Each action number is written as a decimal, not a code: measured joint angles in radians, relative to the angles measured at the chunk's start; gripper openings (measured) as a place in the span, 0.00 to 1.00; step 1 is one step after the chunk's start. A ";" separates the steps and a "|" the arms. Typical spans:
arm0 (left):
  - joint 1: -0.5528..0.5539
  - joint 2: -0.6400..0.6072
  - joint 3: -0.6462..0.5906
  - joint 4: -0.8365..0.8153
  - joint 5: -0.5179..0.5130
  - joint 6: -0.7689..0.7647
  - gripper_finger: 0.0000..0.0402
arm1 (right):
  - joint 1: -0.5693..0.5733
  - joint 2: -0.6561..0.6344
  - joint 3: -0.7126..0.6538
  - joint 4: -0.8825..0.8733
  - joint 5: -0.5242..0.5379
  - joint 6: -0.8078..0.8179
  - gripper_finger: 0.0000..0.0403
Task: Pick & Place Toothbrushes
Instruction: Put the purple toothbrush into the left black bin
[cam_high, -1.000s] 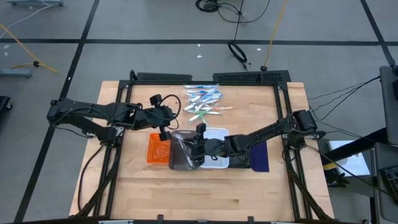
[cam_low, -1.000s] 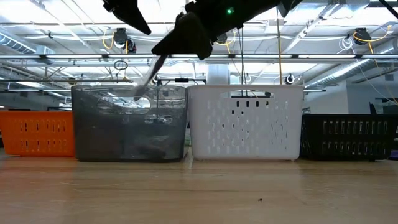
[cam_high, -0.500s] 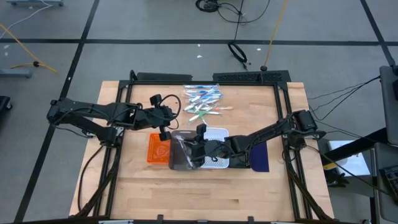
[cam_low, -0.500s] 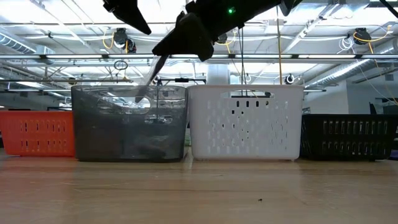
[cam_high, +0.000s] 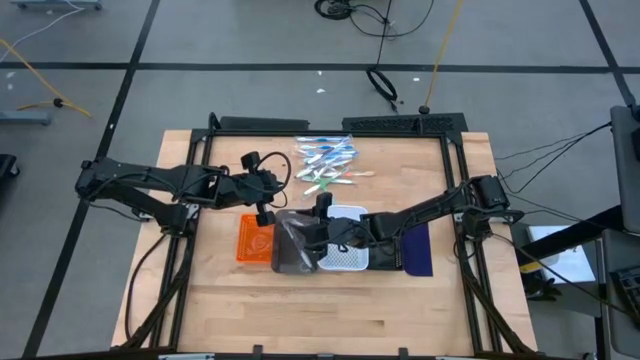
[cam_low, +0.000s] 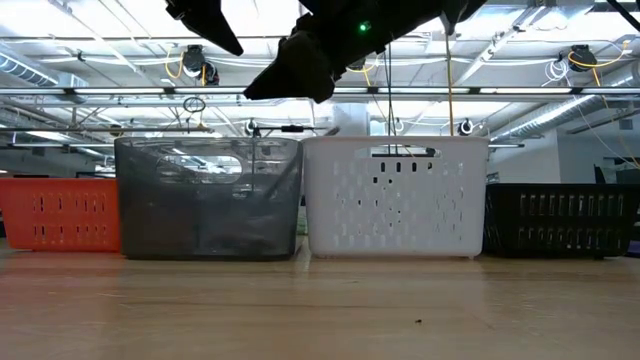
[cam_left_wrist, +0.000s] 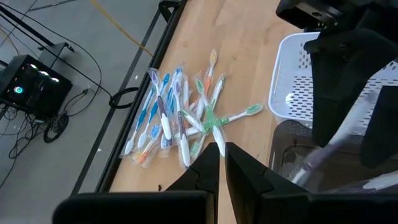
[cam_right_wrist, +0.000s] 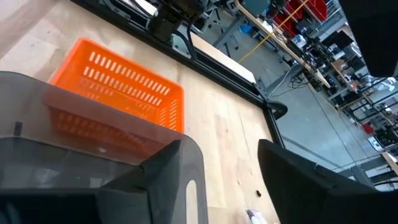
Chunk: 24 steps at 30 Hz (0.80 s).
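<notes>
The toothbrushes (cam_high: 325, 165) lie in a loose pile on the far middle of the table, plain in the left wrist view (cam_left_wrist: 180, 118). My left gripper (cam_left_wrist: 217, 163) hangs shut and holding nothing above the table, just to the left of the pile (cam_high: 283, 180). My right gripper (cam_right_wrist: 221, 146) stands open over the grey tray (cam_high: 290, 250), above its rim (cam_low: 268, 86), with nothing between its fingers. One whitish toothbrush (cam_left_wrist: 333, 146) lies slanting inside the grey tray, under that gripper.
The trays stand side by side in a row: orange (cam_high: 252, 240), grey (cam_low: 205, 200), white (cam_high: 345, 252), black, then navy (cam_high: 418, 250); the black one (cam_low: 560, 220) shows at the low view's right. Bare wood lies toward the near edge.
My right gripper has opened wide and let go of the pale toothbrush that hung from its fingers down into the grey tray. The toothbrush has dropped into the tray and no longer shows under the gripper in the low view.
</notes>
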 joint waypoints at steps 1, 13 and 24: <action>0.000 0.000 0.000 0.000 0.000 0.000 0.06 | 0.000 0.000 0.000 0.000 0.000 0.000 0.52; 0.000 0.000 0.000 0.000 0.000 -0.004 0.06 | 0.009 0.000 0.000 -0.002 0.002 0.003 0.51; 0.000 0.000 0.000 0.000 0.000 -0.004 0.06 | 0.000 0.000 0.000 -0.009 0.072 0.019 0.50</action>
